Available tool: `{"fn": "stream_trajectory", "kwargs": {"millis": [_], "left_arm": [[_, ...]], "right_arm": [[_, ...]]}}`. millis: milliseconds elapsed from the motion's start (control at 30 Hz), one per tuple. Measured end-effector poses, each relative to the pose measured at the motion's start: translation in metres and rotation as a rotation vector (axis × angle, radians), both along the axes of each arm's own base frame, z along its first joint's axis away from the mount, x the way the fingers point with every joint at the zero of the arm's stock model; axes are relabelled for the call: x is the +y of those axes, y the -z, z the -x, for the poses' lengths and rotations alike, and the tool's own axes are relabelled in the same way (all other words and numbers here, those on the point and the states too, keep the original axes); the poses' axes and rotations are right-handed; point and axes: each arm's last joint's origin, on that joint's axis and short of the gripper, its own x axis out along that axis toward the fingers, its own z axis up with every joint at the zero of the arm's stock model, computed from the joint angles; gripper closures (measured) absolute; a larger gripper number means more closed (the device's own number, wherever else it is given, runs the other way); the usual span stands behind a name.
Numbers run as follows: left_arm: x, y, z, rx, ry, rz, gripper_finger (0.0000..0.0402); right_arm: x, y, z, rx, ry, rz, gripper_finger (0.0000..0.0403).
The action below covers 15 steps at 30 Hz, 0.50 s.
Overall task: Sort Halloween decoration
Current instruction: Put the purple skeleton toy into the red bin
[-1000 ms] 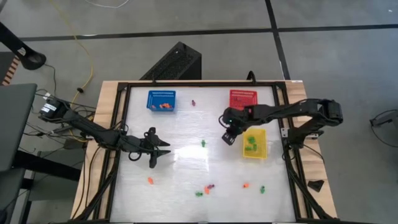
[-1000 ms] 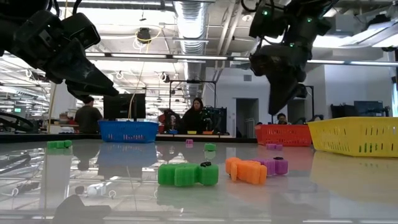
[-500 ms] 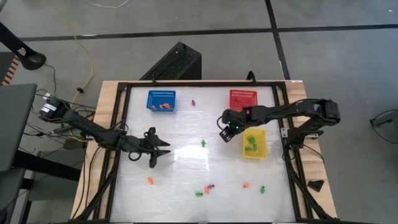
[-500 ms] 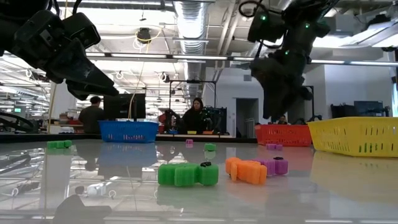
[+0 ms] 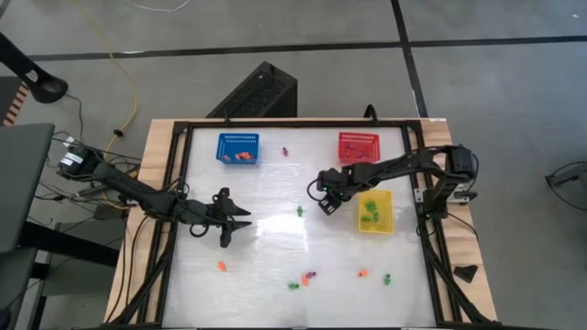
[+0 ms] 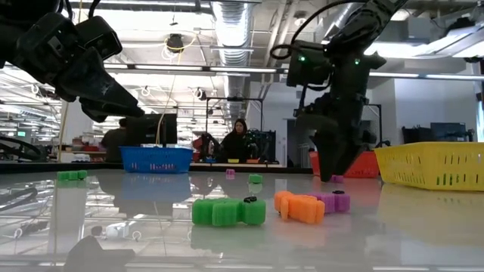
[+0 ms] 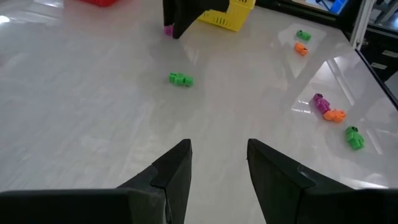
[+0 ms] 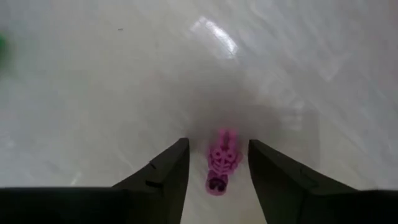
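Note:
A pink-purple trinket (image 8: 221, 163) of the Halloween decoration lies on the white table, just left of the yellow basket (image 5: 375, 212). My right gripper (image 8: 217, 144) points down over it, open, with one finger on either side and a gap to each. In the low view the right gripper (image 6: 330, 174) stands just above the table by that trinket (image 6: 336, 179). My left gripper (image 5: 244, 221) waits open at the table's left middle, and in the left wrist view it (image 7: 217, 147) has nothing between its fingers. Other trinkets lie loose: a green one (image 5: 299, 211) and an orange one (image 5: 221, 266).
A blue basket (image 5: 238, 148) and a red basket (image 5: 358, 147) stand at the far edge, with a purple trinket (image 5: 284, 150) between them. Near the front edge lie a green, orange and purple cluster (image 5: 303, 278), an orange trinket (image 5: 362, 272) and a green one (image 5: 386, 278). People stand beyond the table.
My right gripper has come down from well above the table to just over it, shifting toward the table's left, away from the yellow basket, and has tipped to point more steeply down. It now stands astride the pink-purple trinket.

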Motion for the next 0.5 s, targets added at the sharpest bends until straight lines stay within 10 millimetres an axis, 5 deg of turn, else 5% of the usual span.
{"fn": "stream_trajectory", "kwargs": {"millis": [200,500], "left_arm": [[0.0,0.0,0.0,0.005,0.0,-0.002,0.0258],[0.0,0.001,0.0,0.006,0.0,-0.003,0.0258]], "right_arm": [[0.0,0.009,-0.001,0.039,-0.011,-0.002,0.0265],[0.0,-0.025,0.008,-0.073,-0.051,0.035,0.0379]]}}
